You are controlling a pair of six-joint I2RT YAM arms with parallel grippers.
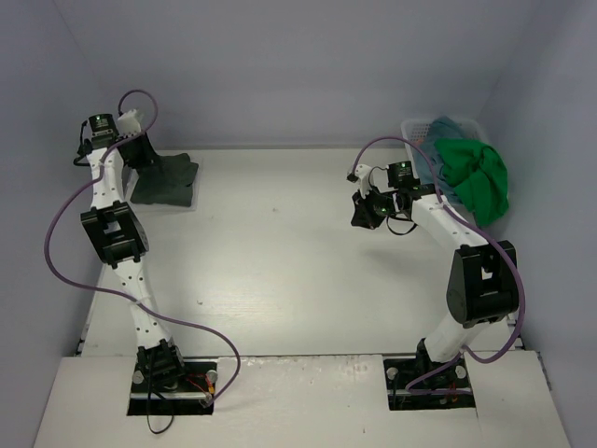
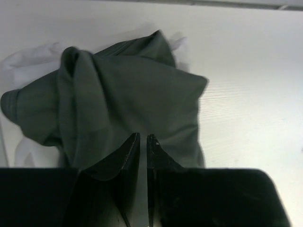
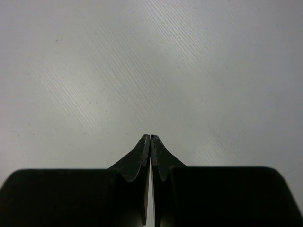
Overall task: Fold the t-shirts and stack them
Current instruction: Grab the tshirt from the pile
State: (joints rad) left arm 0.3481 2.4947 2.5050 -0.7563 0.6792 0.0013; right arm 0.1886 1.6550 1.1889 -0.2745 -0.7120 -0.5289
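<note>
A dark grey-green t-shirt [image 1: 166, 179] lies bunched at the table's back left. In the left wrist view this dark t-shirt [image 2: 123, 94] rests on a white t-shirt [image 2: 28, 61] whose edges stick out to the left. My left gripper [image 1: 145, 161] hangs just above the back left part of the pile, and this gripper [image 2: 143, 137] is shut to a hairline gap with nothing pinched. A bright green t-shirt [image 1: 480, 177] and a teal-blue t-shirt [image 1: 446, 131] spill out of the basket. My right gripper [image 1: 366, 213] is shut over bare table [image 3: 150, 137], holding nothing.
The white mesh basket [image 1: 420, 123] stands at the back right corner against the wall. Walls close in the table on the left, back and right. Purple cables loop off both arms.
</note>
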